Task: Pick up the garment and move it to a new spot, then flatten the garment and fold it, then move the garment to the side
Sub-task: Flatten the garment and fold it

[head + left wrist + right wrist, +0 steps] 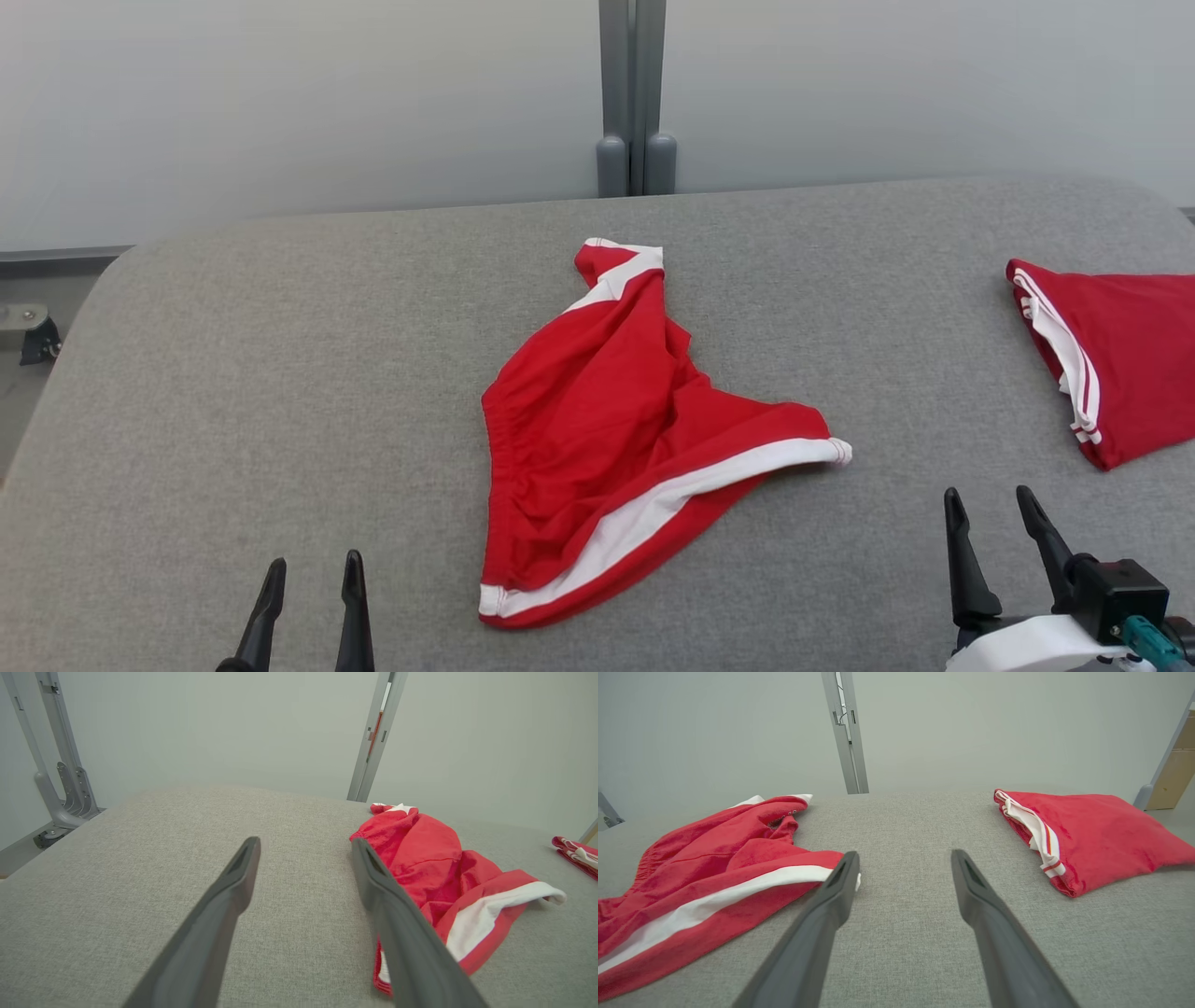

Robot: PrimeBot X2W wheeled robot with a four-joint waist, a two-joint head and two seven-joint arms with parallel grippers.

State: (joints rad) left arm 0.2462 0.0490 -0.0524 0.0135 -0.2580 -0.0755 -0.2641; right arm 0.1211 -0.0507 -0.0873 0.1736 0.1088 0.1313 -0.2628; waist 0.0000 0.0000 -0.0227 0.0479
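Red garment [607,411] in a crumpled heap at the middle of the grey padded table [261,373], held by nothing. Left gripper [315,562] low at the near left, fingers apart, nothing between them. Right gripper [988,495] at the near right, fingers also apart and free.

Seems to be the pause before the flattening, judging from a garment placed centrally yet not spread. Could equally be the first pick; cannot tell for sure. Not yet flat, not yet folded.

Next move, most likely: both claws down to two opposite edges, for example the gathered waistband [497,439] on the left and the striped leg end [838,453] on the right, then a gentle pull apart. Calls for a thin pinch of the edge only, without dragging the whole heap over the cloth surface.

From the head view: the complete outline, the white stripe [653,509] along the near edge, and a second folded red garment [1120,364] at the far right, well apart. From the left wrist view: the height of the heap, with folds standing up just beside the claw's right finger. From the right wrist view: the thickness of the folded piece, and the striped end close by the claw's left finger, touching or not, impossible to say.
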